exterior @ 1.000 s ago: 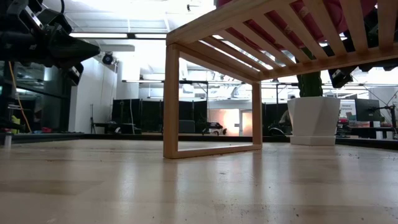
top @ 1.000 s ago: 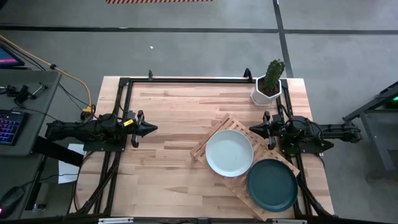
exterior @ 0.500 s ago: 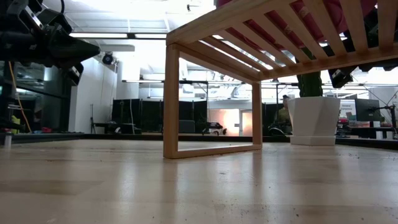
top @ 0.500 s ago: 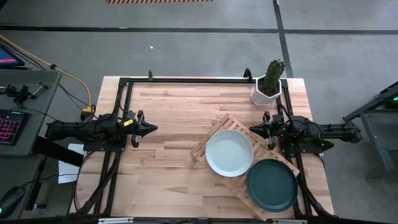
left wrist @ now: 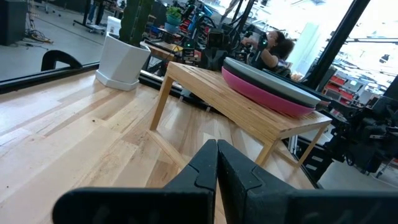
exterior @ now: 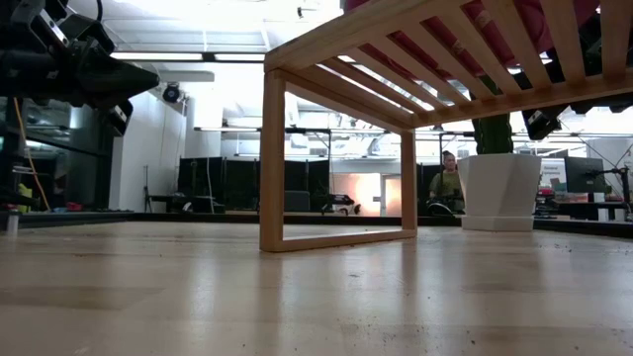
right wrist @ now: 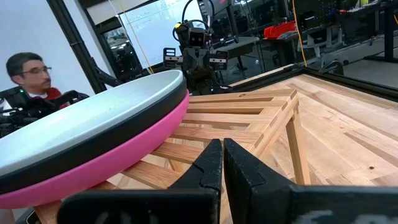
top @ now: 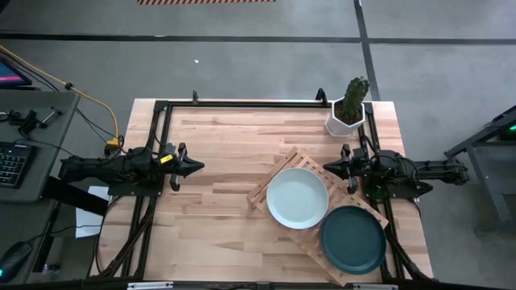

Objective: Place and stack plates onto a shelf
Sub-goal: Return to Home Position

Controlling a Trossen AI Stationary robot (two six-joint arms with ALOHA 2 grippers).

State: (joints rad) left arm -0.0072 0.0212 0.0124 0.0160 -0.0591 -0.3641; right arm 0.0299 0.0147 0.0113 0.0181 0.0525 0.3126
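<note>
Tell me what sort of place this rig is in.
Probably a robotics lab or workshop: left arm and right arm at a wooden table, a keyboard alongside, bare concrete floor, a person among equipment behind.

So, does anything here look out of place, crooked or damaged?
Nothing is spilled or damaged. The only oddity: the shelf sits diagonally to the table edges. Its two stacks, topped by the pale mint plate and the dark teal plate, look tidy. Left gripper and right gripper wait at the sides, fingers shut.
</note>
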